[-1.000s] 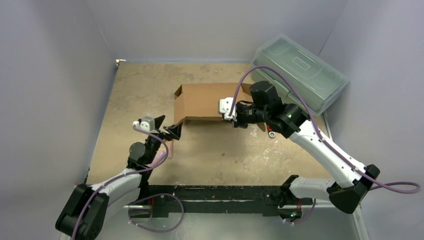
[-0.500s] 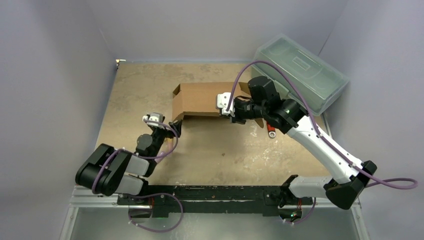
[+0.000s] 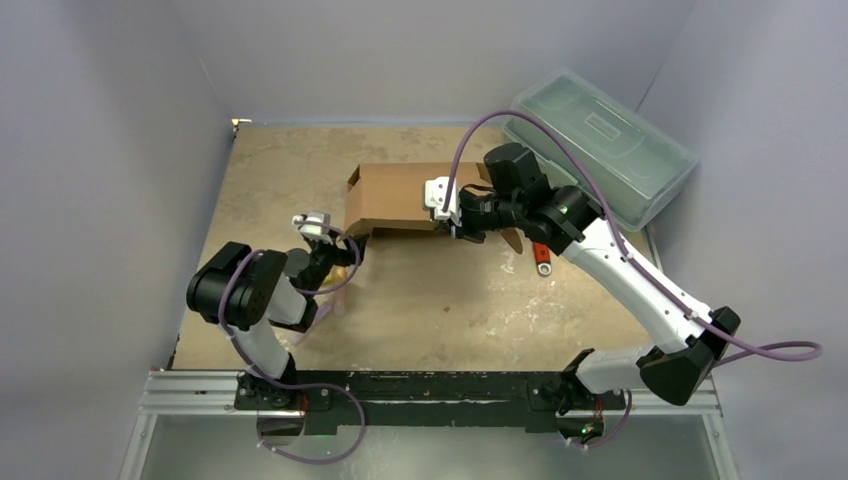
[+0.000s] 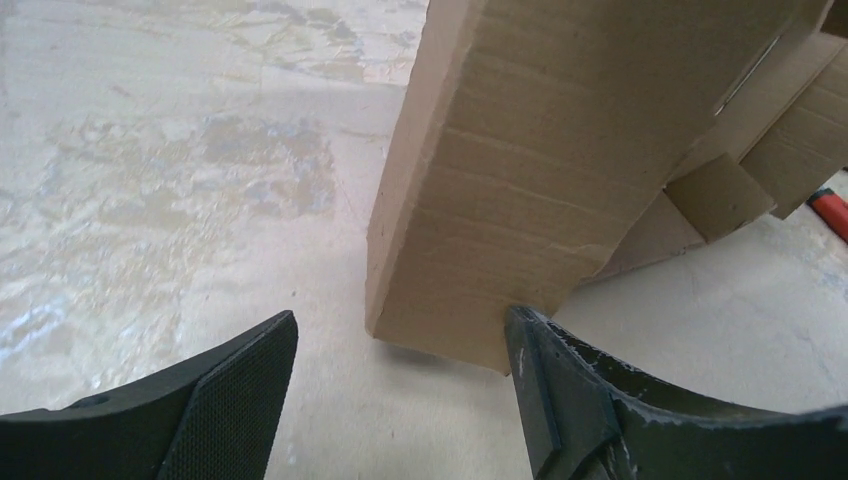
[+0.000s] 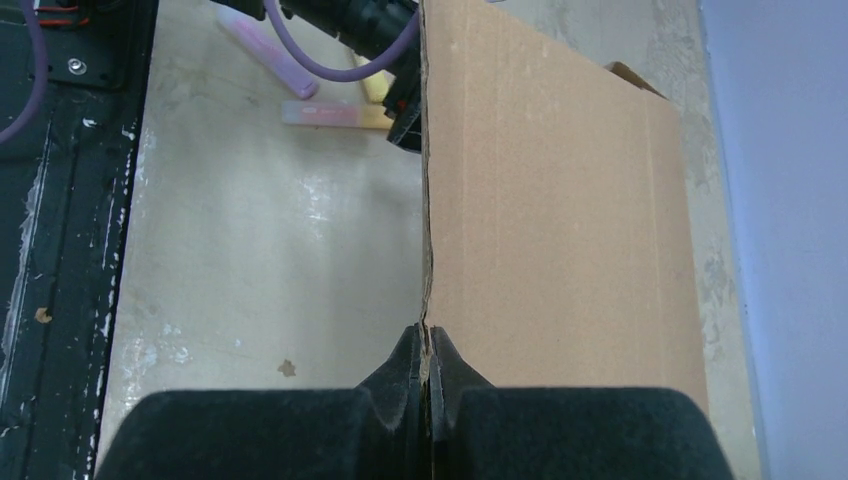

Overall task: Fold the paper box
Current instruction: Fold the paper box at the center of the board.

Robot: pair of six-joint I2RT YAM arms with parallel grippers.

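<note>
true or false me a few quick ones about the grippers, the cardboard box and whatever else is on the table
1. The right gripper is shut on an edge of the paper box. True.
2. The left gripper is clamped tight on the box. False: its jaws stand open around a lower corner of it.
3. The plastic toolbox has its lid lifted open. False: the lid is down.
4. A red-handled tool lies on the table beside the box, near the right arm. True.
</note>
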